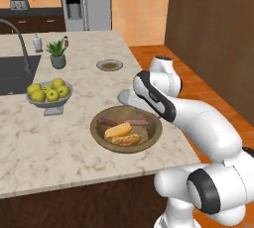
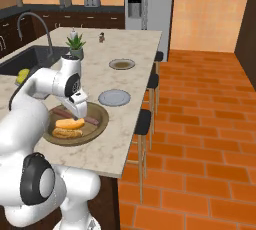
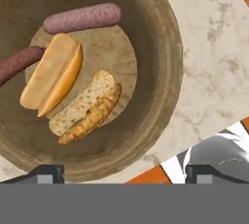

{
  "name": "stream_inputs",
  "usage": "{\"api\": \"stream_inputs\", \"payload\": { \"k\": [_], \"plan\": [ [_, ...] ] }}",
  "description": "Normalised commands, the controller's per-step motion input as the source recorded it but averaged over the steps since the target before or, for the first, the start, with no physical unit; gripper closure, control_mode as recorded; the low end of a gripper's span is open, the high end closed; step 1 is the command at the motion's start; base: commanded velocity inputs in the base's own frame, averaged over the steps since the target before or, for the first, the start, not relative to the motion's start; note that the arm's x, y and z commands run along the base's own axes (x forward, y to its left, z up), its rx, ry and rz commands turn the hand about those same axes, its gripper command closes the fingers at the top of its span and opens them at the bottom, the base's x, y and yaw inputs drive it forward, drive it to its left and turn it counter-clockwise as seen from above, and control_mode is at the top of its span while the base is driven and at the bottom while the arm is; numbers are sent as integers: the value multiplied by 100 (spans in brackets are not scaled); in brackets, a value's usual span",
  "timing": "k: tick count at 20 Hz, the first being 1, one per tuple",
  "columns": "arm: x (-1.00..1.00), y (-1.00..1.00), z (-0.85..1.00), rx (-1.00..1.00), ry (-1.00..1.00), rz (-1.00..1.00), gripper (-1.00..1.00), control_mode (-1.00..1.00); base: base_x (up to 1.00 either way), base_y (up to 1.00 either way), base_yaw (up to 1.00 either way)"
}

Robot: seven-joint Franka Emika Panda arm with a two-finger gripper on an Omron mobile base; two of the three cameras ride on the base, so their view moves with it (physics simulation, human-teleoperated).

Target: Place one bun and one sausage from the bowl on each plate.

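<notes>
- The bowl [image 1: 126,129], wide, shallow, brown wood, sits near the worktop's [image 1: 59,152] front edge.
- Inside lie two reddish-brown sausages [image 3: 82,17] and two buns: a smooth golden bun [image 3: 51,77] beside a paler crusty bun [image 3: 85,106].
- The fingers [image 3: 124,172] hang spread wide above the bowl, holding nothing.
- Two plates, grey plate [image 2: 114,97] and brown plate [image 2: 122,64], stand beyond.

I see a wide round brown wooden bowl [image 3: 160,52] with a paler tan floor. In it lie a smooth golden-orange bun [image 3: 51,74], a paler bun with a speckled cream face and a browned crust [image 3: 85,106], a mottled pinkish-mauve sausage [image 3: 82,17] and a darker reddish-brown sausage [image 3: 18,62]. The stone counter [image 1: 44,147] is beige with grey veining. One round plate is pale grey [image 2: 114,97], the other olive-brown with a light rim [image 2: 122,64]. A grey footed bowl [image 1: 48,102] carries yellow-green apples [image 1: 48,90].
</notes>
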Motion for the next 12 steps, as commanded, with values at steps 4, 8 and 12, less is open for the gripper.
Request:
{"api": "stream_inputs", "payload": {
  "k": [4, 8, 12],
  "plan": [
    [0, 24, -55, 0, 13, -10, -100, -100, 0, 0, 0],
    [0, 29, -49, 0, 14, -9, -100, -100, 0, 0, 0],
    [5, 16, -44, 0, 11, -6, -100, -100, 0, 0, 0]
  ]
}}
